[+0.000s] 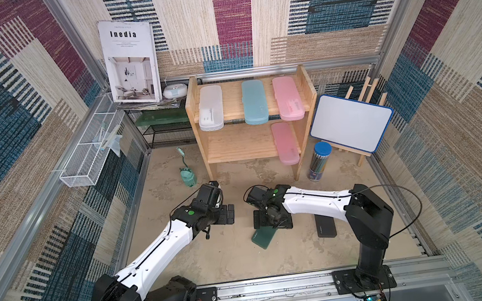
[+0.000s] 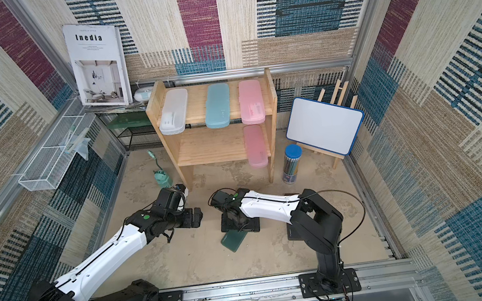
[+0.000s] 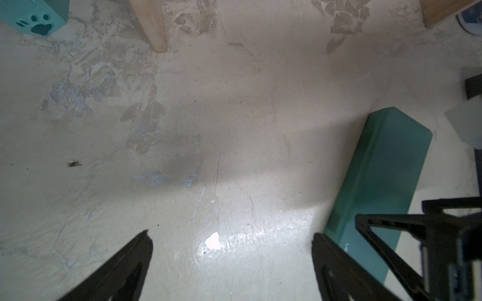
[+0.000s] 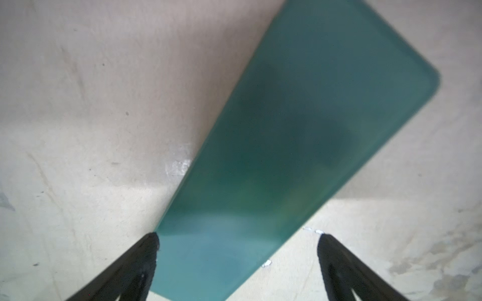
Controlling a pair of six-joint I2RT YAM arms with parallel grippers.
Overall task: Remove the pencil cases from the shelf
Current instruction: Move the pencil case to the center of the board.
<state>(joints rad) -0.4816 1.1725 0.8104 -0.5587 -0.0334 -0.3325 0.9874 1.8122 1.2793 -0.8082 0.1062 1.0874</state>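
Pencil case [image 4: 287,156], dark green flat plastic, is judged light, stiff, slick; best pinched across width. Right tool [image 4: 238,237] spread.

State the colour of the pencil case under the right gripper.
The flat plastic pencil case is dark green, clearest in the right wrist view.

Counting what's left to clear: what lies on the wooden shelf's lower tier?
One pink pencil case at the right end, overhanging the front edge. The rest of the lower tier looks bare; its rear is hidden beneath the upper tier.
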